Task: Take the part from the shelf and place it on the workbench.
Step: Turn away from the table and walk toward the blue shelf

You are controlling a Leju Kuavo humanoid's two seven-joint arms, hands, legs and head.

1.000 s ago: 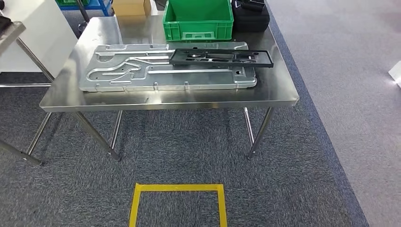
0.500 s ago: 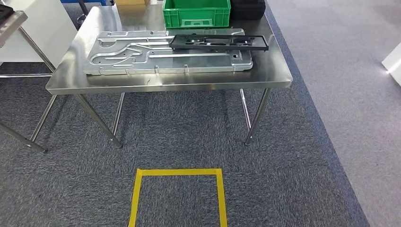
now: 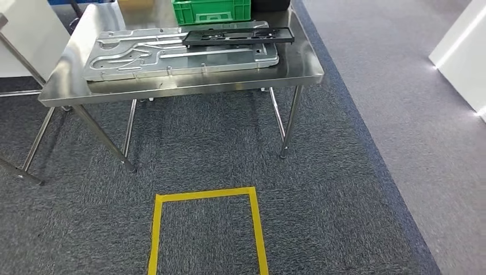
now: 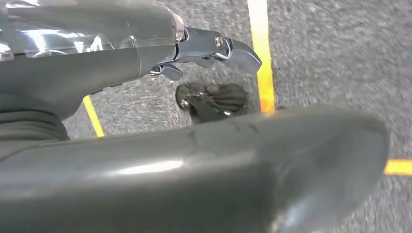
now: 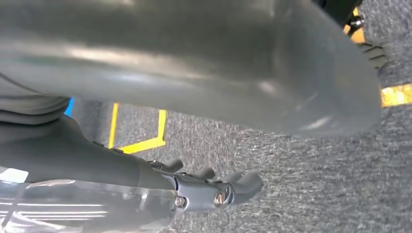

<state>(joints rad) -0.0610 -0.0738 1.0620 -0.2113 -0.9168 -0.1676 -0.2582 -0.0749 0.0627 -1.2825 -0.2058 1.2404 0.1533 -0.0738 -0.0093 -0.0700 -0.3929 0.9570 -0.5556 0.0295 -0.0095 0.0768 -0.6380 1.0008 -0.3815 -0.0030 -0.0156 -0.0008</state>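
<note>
The steel workbench stands ahead in the head view. A large silver machined plate lies flat on it. A long black frame part rests across the plate's far right side. My left hand hangs over the grey carpet, its thumb apart from the darker fingers, with nothing held. My right hand hangs over the carpet the same way, and its fingers hold nothing either.
A green crate sits at the workbench's far edge. A yellow tape square marks the carpet in front of the table. A second metal stand is at the left, and white panels are at the right.
The whole head view has shifted: the workbench now sits higher and further left, and white panels have come into sight at the right. The things on the table keep their places.
</note>
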